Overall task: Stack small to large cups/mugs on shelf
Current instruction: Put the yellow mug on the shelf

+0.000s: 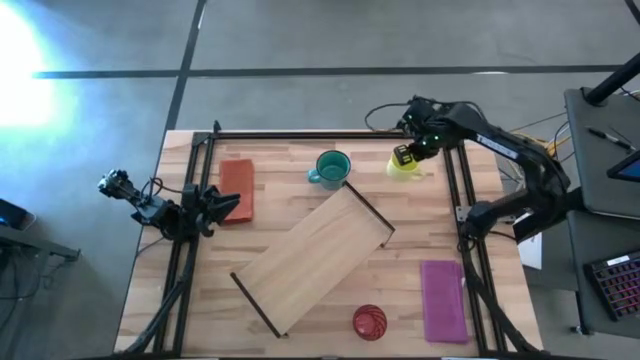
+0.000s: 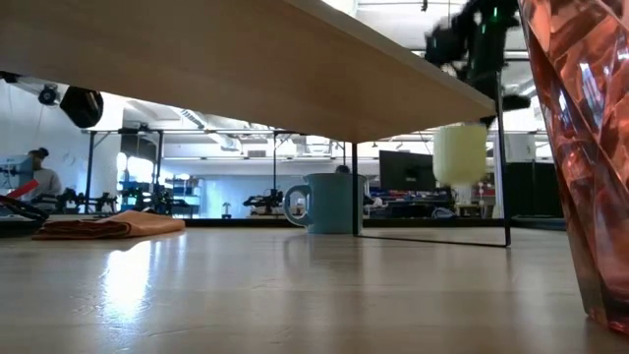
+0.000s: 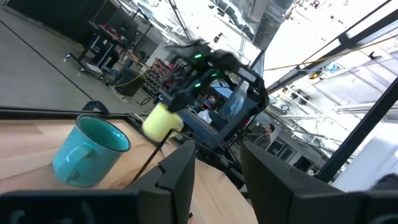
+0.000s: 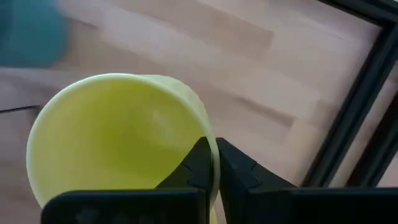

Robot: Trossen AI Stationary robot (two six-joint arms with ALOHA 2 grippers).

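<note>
The yellow mug [image 1: 406, 165] hangs above the table's far right part, held by my right gripper [image 1: 404, 155]; it also shows in the low view [image 2: 459, 153]. The teal-green mug [image 1: 331, 168] stands upright on the table to the left of the yellow mug. The shelf [image 1: 315, 255], a light-wood board with black end bars, lies diagonally at mid-table. The red ribbed cup [image 1: 369, 322] stands near the front edge. My left gripper [image 1: 217, 205] is open and empty at the table's left, beside the orange-red rectangle [image 1: 237, 188]. My right gripper pinches the yellow mug's rim wall [image 4: 210, 140], with one finger [image 4: 198, 167] inside the mug and the other [image 4: 239, 174] outside it. The fingers come from above, pointing down. The mug hangs upright below them, lifted clear of the table [image 2: 459, 153].
A flat purple rectangle [image 1: 443, 300] lies at the front right. Black frame rails [image 1: 465, 215] run along the table's left, right and far sides. The shelf's black end bar [image 1: 368, 210] is close to the teal-green mug.
</note>
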